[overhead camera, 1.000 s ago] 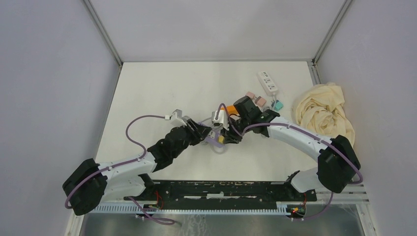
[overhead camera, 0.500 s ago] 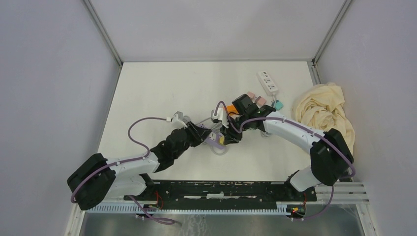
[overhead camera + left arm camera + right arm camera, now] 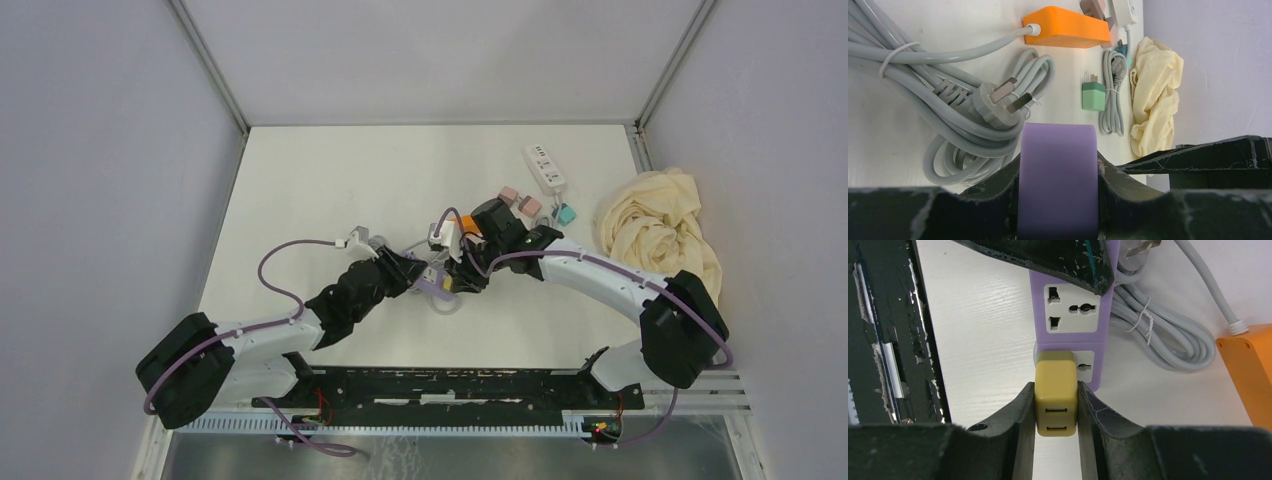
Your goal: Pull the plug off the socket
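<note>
A purple power strip (image 3: 1071, 305) is held above mid-table; it also shows in the top view (image 3: 433, 284). A yellow plug adapter (image 3: 1056, 390) sits in its near socket. My right gripper (image 3: 1056, 405) is shut on the yellow plug, a finger on each side. My left gripper (image 3: 1058, 200) is shut on the purple strip's end (image 3: 1058, 175), holding it above the table. In the top view both grippers meet at the strip, the left gripper (image 3: 420, 272) from the left and the right gripper (image 3: 462, 275) from the right.
A coiled grey cable with a two-pin plug (image 3: 993, 102) lies beside the strip. An orange strip (image 3: 1068, 34), a green adapter (image 3: 1093, 96), a white strip (image 3: 544, 167), pink blocks (image 3: 518, 198) and a cream cloth (image 3: 660, 225) lie at the right.
The right arm shifted slightly toward the back and then returned; both grippers stay at the strip. The plug stays in the socket.
</note>
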Robot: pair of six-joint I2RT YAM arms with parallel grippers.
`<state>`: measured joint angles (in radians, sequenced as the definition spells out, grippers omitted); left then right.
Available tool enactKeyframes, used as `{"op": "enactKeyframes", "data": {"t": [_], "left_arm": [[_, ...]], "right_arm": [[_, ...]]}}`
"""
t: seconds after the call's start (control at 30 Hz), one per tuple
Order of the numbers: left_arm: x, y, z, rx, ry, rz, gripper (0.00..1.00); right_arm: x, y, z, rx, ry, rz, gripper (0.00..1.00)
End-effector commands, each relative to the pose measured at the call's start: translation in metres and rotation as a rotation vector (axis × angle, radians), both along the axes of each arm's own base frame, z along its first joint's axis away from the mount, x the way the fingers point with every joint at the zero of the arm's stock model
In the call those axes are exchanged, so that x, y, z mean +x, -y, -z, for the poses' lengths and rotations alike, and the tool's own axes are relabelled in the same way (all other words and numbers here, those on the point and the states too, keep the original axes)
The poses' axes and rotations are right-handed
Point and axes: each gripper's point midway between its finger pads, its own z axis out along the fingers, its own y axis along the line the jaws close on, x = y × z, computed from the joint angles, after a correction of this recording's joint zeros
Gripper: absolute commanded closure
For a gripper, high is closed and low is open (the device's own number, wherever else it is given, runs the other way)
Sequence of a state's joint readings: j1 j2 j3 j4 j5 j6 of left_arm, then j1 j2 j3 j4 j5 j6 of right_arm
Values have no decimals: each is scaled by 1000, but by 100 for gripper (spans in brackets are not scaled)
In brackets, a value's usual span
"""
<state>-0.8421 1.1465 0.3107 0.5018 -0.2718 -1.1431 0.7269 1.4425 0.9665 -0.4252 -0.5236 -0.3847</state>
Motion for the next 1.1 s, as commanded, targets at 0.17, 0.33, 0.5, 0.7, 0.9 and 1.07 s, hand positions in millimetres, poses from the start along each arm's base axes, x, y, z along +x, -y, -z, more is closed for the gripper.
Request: {"op": "enactKeyframes", "data": {"t": [0.17,0.33,0.5,0.7,0.9,1.07], "left_arm": [[9,-3,-18,28,-3,-54,97],[9,-10,-15,54,-6,-74,97],[11,-5,-16,64,-3,-59,97],[11,-2,-17,90,11,-32,97],[10,-9,-23,82,38,-52,97],[13,-11,-29,62,51,-68,97]], "right_arm": [[18,-11,-24,63,-2,-48,100],[13,-11,-24,110,-64,-56,100],[18,-22,-28,83,80,21,100],[11,-22,-30,90,-2,-39,100],[18,-5,-29,132,-83,-43,100],[3,-24,-36,193,45,-59,100]]}}
